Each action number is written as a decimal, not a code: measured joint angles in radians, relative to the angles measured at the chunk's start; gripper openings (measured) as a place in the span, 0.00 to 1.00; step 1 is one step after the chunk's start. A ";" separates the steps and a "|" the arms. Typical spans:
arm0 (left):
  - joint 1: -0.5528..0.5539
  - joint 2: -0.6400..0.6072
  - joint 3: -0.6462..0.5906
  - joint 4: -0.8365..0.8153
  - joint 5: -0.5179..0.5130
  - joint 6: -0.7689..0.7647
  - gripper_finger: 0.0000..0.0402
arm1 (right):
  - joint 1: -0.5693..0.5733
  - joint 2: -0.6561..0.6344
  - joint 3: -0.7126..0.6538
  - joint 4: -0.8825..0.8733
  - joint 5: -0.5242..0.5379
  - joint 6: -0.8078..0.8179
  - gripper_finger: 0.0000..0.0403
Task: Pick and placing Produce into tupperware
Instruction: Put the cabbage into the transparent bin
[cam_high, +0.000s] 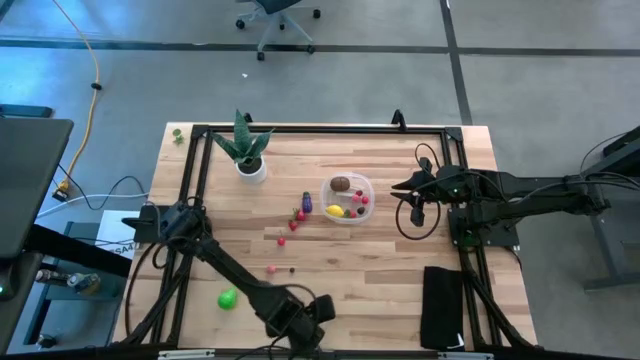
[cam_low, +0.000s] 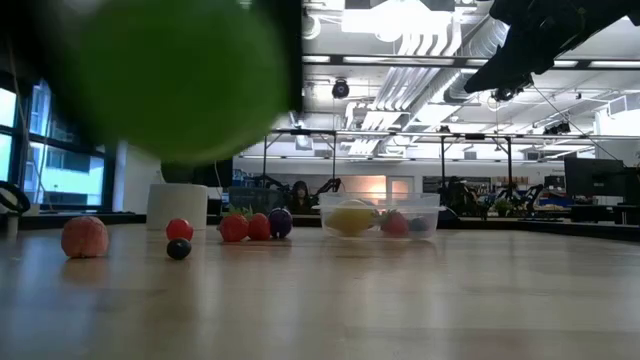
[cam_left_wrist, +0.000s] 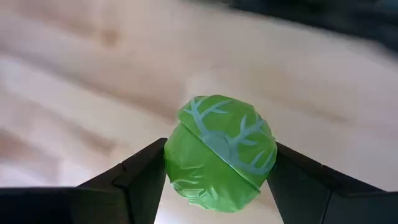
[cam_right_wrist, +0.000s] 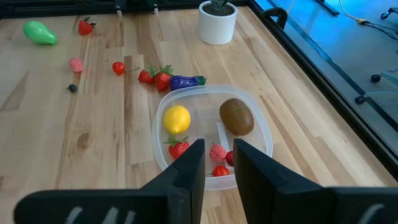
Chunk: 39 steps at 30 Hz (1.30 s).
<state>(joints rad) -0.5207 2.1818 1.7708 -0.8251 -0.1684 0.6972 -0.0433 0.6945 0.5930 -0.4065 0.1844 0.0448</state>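
I see left gripper (cam_left_wrist: 217, 186) near front edge of surface (cam_high: 400, 270), fingers (cam_left_wrist: 140, 180) clamped on green round produce (cam_left_wrist: 221, 152) with pale vein pattern. Right gripper (cam_right_wrist: 217, 165) hangs beside tupperware (cam_high: 347, 198) toward right edge, fingers nearly together, holding nothing. Tupperware sits mid-surface, holds lemon (cam_right_wrist: 176, 118), kiwi (cam_right_wrist: 237, 116), small red pieces. Loose strawberries (cam_right_wrist: 155, 77), purple piece (cam_right_wrist: 185, 81) lie just beside it. Green pear-like piece (cam_high: 228, 298) rests near front-left corner. No readable writing or labels noted.
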 joint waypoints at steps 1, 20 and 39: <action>0.013 0.000 0.011 -0.006 -0.004 0.002 0.60 | 0.000 0.000 0.000 0.000 0.000 0.000 0.18; 0.406 -0.137 0.040 -0.071 -0.015 0.217 0.60 | 0.000 0.000 -0.001 -0.012 0.000 0.000 0.18; 0.891 -0.117 0.032 0.026 0.359 0.204 0.60 | 0.000 0.000 -0.001 -0.015 0.000 0.000 0.18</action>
<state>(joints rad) 0.3699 2.0650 1.8027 -0.7991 0.1908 0.9015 -0.0433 0.6941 0.5922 -0.4217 0.1848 0.0448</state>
